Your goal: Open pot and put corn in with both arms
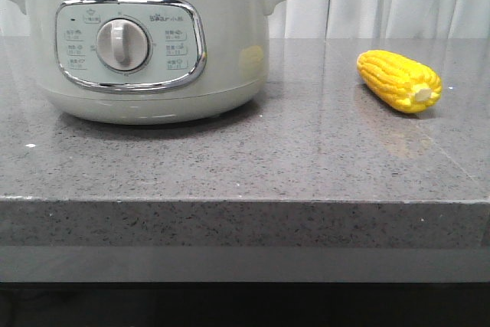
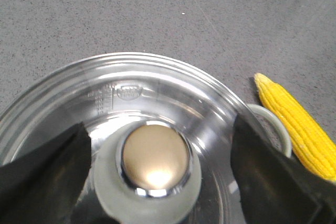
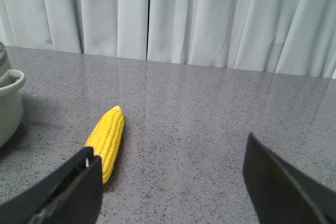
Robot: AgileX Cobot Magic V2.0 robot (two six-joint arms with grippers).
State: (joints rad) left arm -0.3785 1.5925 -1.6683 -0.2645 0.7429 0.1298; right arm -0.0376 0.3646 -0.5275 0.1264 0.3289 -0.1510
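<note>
From the front, the pot (image 1: 145, 44) stands on the left of the counter (image 1: 245, 158) (lid on), the corn (image 1: 400, 80) well apart on the right. The left gripper (image 2: 157, 166) is spread open around the lid knob (image 2: 156, 158). The right gripper (image 3: 173, 182) is open above the counter, the corn lying near one finger (image 3: 73, 187).

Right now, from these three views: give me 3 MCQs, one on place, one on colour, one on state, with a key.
1. Where does the corn lie?
A. inside the pot
B. on the counter beside the pot
C. in a gripper

2. What colour is the lid knob?
A. gold
B. red
C. black

3. How does the left gripper stand?
A. shut on the corn
B. open, fingers either side of the knob
C. out of view

Key: 1 B, the cob rests on the grey counter clear of the pot. 2 A, the knob's cap shows metallic gold. 3 B, the dark fingers flank the knob without touching it.
</note>
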